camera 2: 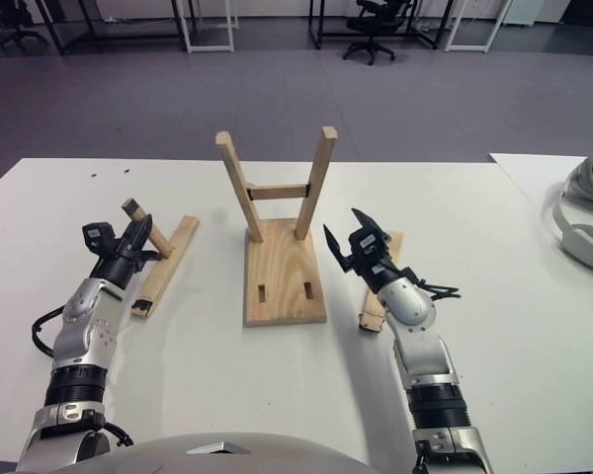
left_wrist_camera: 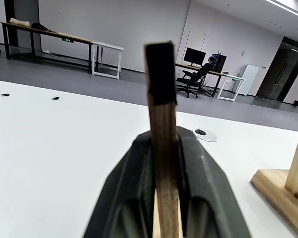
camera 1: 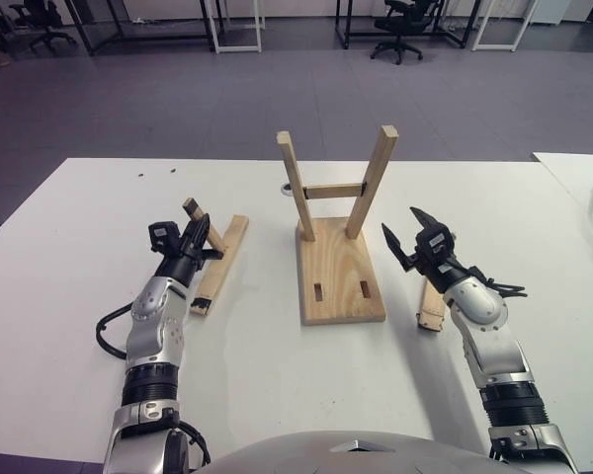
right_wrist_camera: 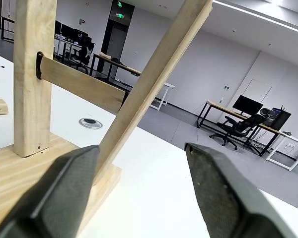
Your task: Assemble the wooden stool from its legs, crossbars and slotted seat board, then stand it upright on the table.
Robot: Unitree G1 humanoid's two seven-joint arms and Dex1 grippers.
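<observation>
My left gripper (camera 1: 202, 230) pinches a thin wooden bar (left_wrist_camera: 165, 148); my right gripper (camera 1: 400, 221) hangs spread beside the half-built stool.

The pale slotted wooden seat board (camera 1: 341, 276) lies flat mid-way across the white table (camera 1: 69, 257), with two wooden legs (camera 1: 295, 183) standing up from its far end, joined by a short crossbar (camera 1: 333, 192). One loose wooden leg (camera 1: 224, 255) lies by my left gripper, and another loose leg (camera 1: 433, 306) lies under my right.
</observation>
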